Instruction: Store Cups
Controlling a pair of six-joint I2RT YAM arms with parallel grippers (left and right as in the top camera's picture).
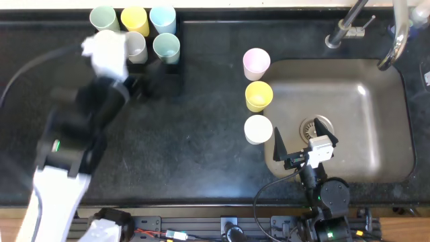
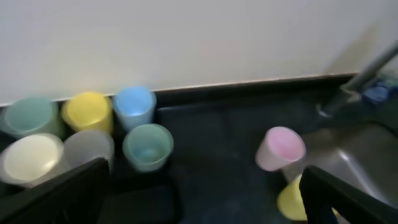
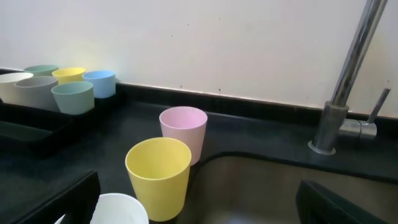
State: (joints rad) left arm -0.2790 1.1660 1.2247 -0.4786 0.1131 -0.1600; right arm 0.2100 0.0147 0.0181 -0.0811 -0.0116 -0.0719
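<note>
**STORE CUPS: THREE LEFT TO PICK**

The right gripper [image 1: 299, 134] hangs over the sink [image 1: 376, 101], fingers spread and empty, just beside the white cup [image 1: 258, 129]. The yellow cup [image 1: 259, 95] and pink cup [image 1: 256, 62] stand beyond, unstored. Farther off, the left gripper [image 2: 202, 186] is released before the tray [image 3: 25, 134], where six cups [image 2: 147, 146] appear seated (blurred). Next: grasp the pink cup's wall, lift clear, carry to the tray.

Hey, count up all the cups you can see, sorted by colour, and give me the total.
Green cups: 2
Yellow cups: 2
White cups: 2
Blue cup: 1
Grey cup: 1
Pink cup: 1
Total: 9
</note>
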